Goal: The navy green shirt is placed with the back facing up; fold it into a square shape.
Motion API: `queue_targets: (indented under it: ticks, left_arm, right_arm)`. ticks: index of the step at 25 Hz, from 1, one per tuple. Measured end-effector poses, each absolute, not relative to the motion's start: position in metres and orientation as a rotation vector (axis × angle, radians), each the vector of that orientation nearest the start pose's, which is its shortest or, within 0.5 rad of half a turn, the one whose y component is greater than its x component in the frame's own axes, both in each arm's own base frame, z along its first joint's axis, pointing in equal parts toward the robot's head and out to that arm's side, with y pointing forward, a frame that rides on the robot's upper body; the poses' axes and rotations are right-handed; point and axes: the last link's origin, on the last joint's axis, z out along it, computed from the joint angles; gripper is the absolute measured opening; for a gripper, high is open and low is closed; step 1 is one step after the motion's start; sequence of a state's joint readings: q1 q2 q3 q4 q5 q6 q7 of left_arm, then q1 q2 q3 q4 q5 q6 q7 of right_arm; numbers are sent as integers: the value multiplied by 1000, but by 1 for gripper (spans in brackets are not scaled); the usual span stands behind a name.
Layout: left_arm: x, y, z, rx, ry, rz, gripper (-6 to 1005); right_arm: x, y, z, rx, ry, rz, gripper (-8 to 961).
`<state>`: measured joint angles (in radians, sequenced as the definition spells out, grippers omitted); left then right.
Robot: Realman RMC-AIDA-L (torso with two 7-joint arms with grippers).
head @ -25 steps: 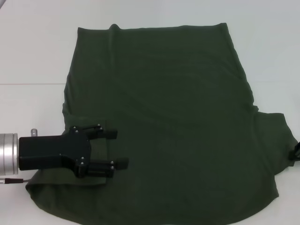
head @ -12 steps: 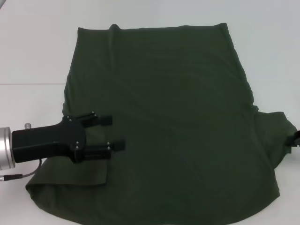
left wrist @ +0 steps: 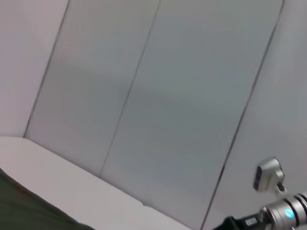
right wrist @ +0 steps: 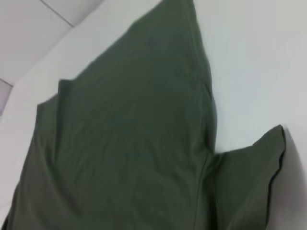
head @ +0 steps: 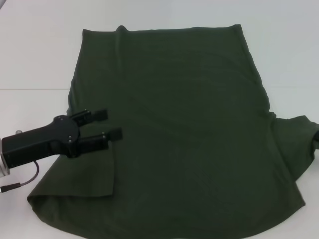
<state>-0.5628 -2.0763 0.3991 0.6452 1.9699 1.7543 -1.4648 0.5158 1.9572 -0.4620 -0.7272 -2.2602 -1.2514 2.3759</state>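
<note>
The right gripper (head: 316, 142) is almost all cut off at the edge, so I cannot tell its grip, while the soft, plain navy green shirt (head: 179, 129) lies flat on the white table (head: 35, 59), its left sleeve folded in, under the spread, empty left gripper (head: 108, 124).

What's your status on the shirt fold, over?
Left claw open, empty, over folded-in left sleeve. Right claw barely in view at the right sleeve, state unknown. Navy green shirt flat, back up, right sleeve unfolded. Nothing in the way.
</note>
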Motion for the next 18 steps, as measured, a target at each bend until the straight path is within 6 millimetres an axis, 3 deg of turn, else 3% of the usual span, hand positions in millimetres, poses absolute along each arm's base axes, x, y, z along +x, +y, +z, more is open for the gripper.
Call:
queue_targets:
  ticks: [18]
  left_arm:
    - [-253,329,41,-2486,-792,-1169,902]
  right_arm:
    - [355,349,101,-1821,1580,768,16]
